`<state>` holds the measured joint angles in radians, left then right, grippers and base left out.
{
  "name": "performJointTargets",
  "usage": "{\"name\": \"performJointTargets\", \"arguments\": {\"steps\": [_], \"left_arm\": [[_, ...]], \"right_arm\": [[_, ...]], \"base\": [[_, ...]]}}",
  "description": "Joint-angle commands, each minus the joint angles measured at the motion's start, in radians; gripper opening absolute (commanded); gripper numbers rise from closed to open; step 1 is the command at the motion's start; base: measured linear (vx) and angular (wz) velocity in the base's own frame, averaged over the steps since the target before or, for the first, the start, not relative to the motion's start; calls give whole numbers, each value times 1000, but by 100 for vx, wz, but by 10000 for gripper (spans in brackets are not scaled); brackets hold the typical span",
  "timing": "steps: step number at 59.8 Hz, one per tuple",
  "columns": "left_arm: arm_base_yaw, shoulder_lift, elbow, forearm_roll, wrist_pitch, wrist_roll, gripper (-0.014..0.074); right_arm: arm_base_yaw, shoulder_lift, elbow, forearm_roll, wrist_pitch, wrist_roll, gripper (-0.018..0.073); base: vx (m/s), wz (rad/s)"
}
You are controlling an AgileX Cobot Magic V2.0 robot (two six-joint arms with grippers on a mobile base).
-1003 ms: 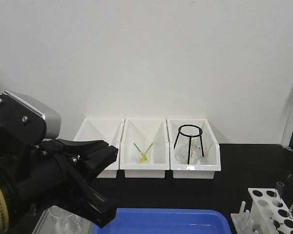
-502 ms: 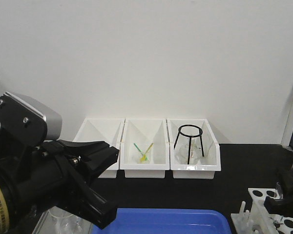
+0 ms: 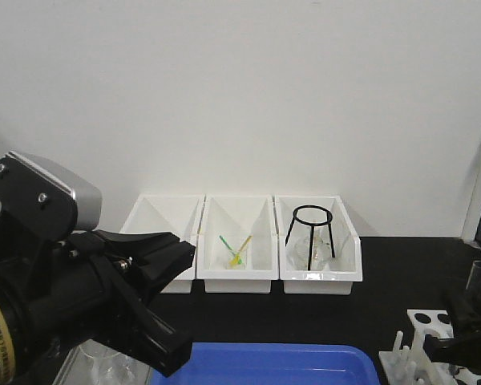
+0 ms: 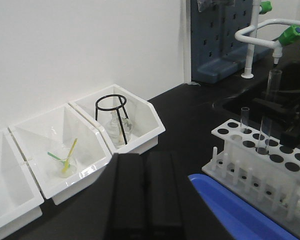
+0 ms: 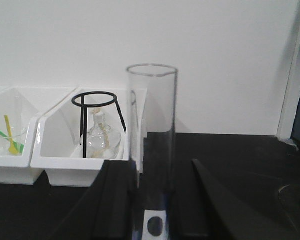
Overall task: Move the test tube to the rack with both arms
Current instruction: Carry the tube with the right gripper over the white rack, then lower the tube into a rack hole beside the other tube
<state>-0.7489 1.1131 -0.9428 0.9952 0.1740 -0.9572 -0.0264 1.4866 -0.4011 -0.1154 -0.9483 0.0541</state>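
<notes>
Tube (image 5: pixel 151 135) gripped upright by right tool (image 5: pixel 152 205). To be kept vertical, centred over rack (image 4: pixel 235 150) hole, lowered slowly. Left tool (image 4: pixel 146 200) closed, empty.

Clear glass and white plastic stand out against a matt black worktop (image 3: pixel 385 269).

The test tube (image 5: pixel 151 125) is smooth, clear glass, and the right tool (image 5: pixel 153 165) around it is matt black. The rack (image 4: pixel 238 154) is white plastic with a dull sheen. The three bins (image 3: pixel 236 281) are glossy white plastic, one holding a black wire tripod (image 3: pixel 311 234) over a clear glass lamp (image 5: pixel 102 140). The tray (image 3: pixel 264 362) is smooth blue plastic, and the left arm's camera block (image 3: pixel 64 192) has a satin silver-grey shell.
</notes>
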Motion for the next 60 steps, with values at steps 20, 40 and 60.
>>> {"name": "performJointTargets", "arguments": {"steps": [20,40,60], "left_arm": [[-5,-24,-28,11,-43,-5,-7],[-5,-24,-28,11,-43,-5,-7],[-5,-24,-28,11,-53,-5,-7]], "right_arm": [[-8,145,-30,-32,-178,4,-8],[-8,192,-30,-49,-232,10,-3],[-8,215,-27,-49,-195,10,123]], "base": [[0,0],[0,0],[0,0]]}}
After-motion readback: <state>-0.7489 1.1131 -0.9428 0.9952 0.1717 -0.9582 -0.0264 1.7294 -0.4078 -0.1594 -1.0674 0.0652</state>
